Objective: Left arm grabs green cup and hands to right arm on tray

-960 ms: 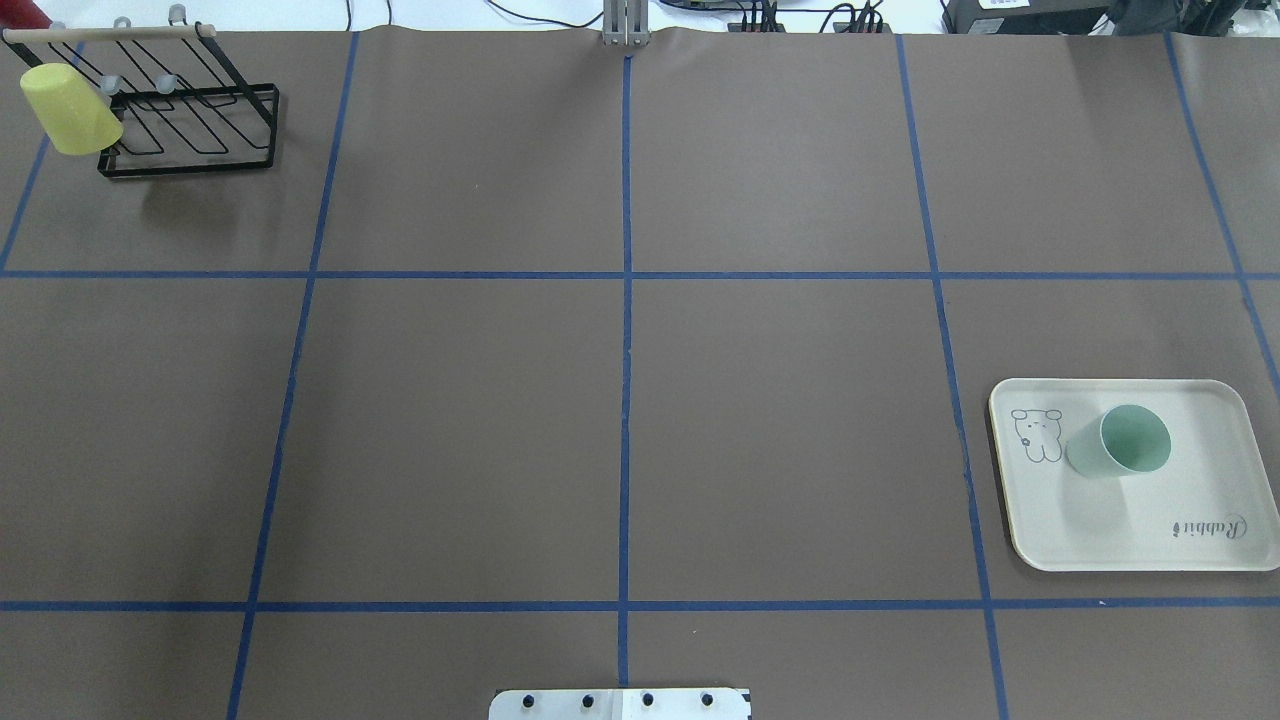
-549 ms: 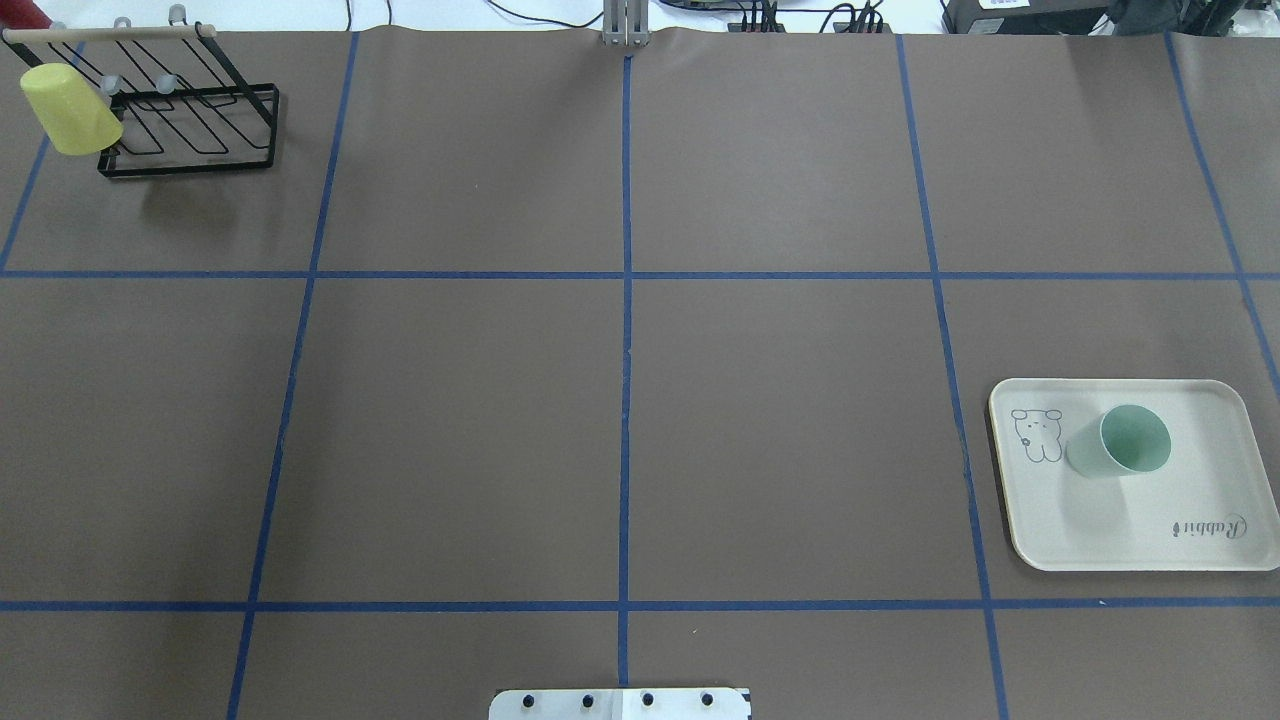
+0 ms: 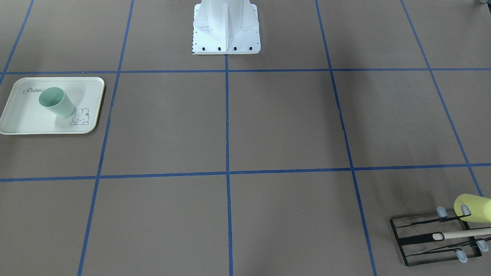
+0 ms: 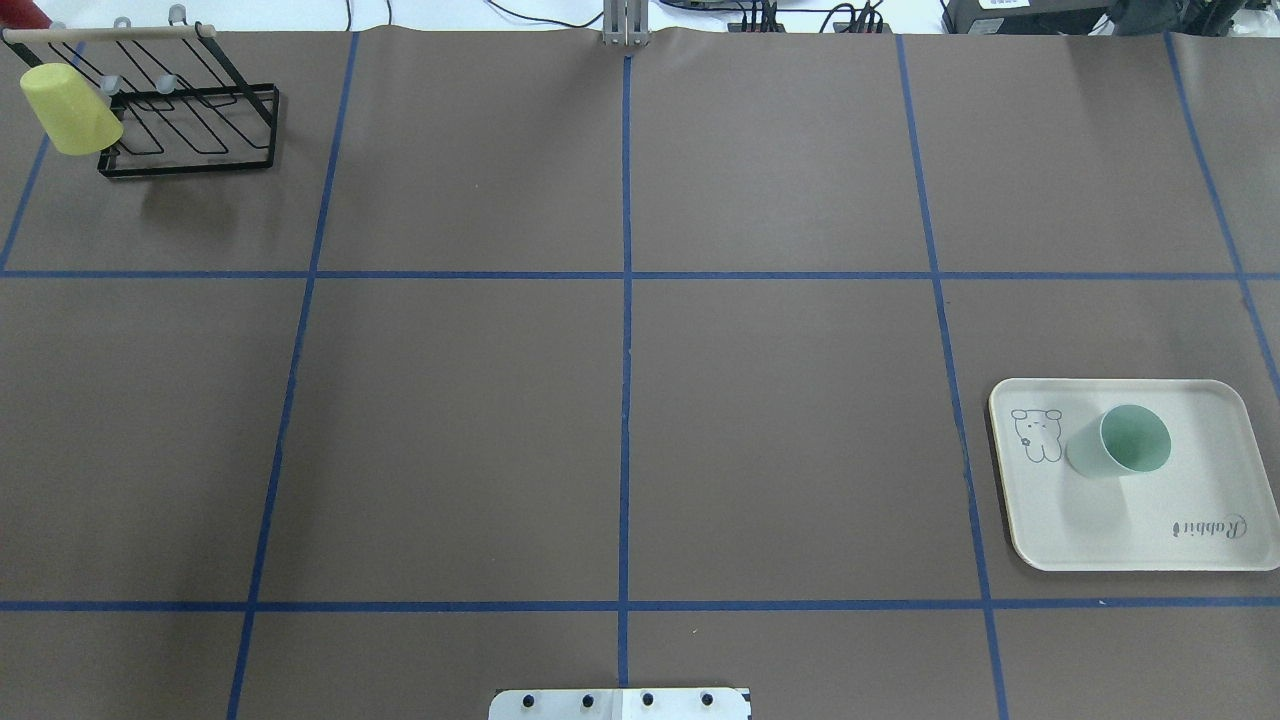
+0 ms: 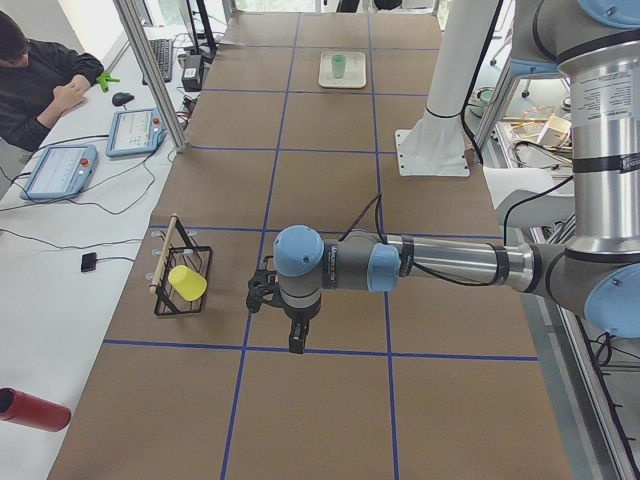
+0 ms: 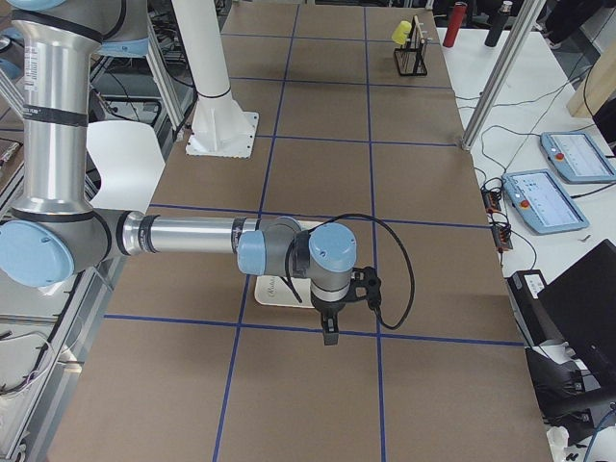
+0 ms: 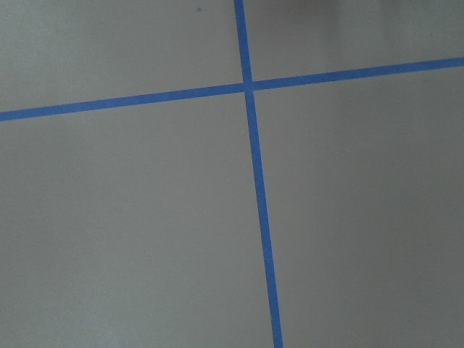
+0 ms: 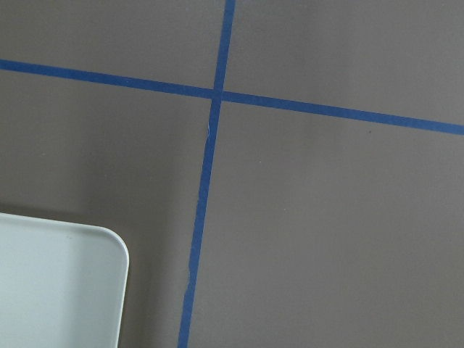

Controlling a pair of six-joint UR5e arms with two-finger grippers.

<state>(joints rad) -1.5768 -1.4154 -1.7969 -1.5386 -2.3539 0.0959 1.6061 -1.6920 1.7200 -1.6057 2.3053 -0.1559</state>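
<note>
Brown tabletop (image 4: 450,430) bears smooth mint-green cup (image 4: 1120,445) upright on cream tray (image 4: 1200,490).

Overhead, front views opposed — both show tray (image 4: 1210,460), wrist cameras close, downward

the cup (image 4: 1122,443) is set on the tray (image 4: 1200,470), just beside the rabbit drawing (image 4: 1037,436), at the robot's near right of the table (image 4: 620,400), while the wire rack (image 4: 200,135) is located well apart at the far left corner, with a second cup (image 4: 68,110) hung on its left end.
</note>
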